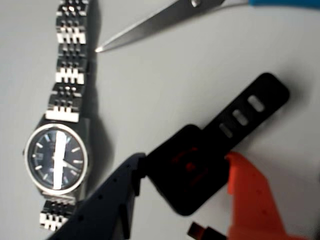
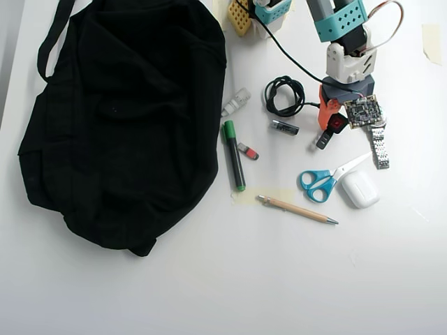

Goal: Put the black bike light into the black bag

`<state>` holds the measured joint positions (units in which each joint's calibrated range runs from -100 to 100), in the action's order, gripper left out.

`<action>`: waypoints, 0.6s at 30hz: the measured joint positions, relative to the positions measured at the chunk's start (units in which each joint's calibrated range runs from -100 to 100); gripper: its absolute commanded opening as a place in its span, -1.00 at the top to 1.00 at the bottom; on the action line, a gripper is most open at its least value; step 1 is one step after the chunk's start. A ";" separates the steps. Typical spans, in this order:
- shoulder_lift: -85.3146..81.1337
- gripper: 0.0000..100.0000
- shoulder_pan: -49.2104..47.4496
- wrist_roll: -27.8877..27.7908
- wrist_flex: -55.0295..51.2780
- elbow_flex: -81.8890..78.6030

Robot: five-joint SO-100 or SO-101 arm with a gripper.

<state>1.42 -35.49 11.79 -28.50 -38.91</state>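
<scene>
The black bike light [image 1: 190,170] has a red lens face, and its slotted black tail points to the upper right in the wrist view. It lies between my gripper's [image 1: 187,162] two jaws, dark blue on the left and orange on the right, and both press against its sides. In the overhead view the gripper [image 2: 335,120] and the light [image 2: 336,124] are at the right of the table. The big black bag [image 2: 119,118] lies far to the left with its strap [image 2: 52,35] at the top left.
A steel watch [image 1: 57,157] [image 2: 379,146] lies right beside the light. Blue scissors [image 2: 325,180] [image 1: 160,22], a white case [image 2: 360,188] and a pen [image 2: 297,209] lie below the gripper in the overhead view; a green marker [image 2: 234,155], a coiled cable [image 2: 283,94], a battery [image 2: 284,127] and a grey-and-red stick [image 2: 247,151] lie between the gripper and the bag.
</scene>
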 measured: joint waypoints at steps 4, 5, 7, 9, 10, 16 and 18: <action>0.00 0.96 0.51 0.00 0.00 0.26; 0.00 0.96 0.59 -0.05 -0.09 0.60; -0.17 0.96 0.73 -0.68 -0.17 0.94; -0.92 0.96 0.81 -1.61 -0.17 1.02; -1.50 0.96 0.95 -1.90 -0.26 1.02; -4.42 0.96 1.83 -3.13 -8.18 6.40; -4.50 0.96 2.64 -3.61 -12.95 9.64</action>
<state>-3.09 -32.84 8.18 -41.46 -29.27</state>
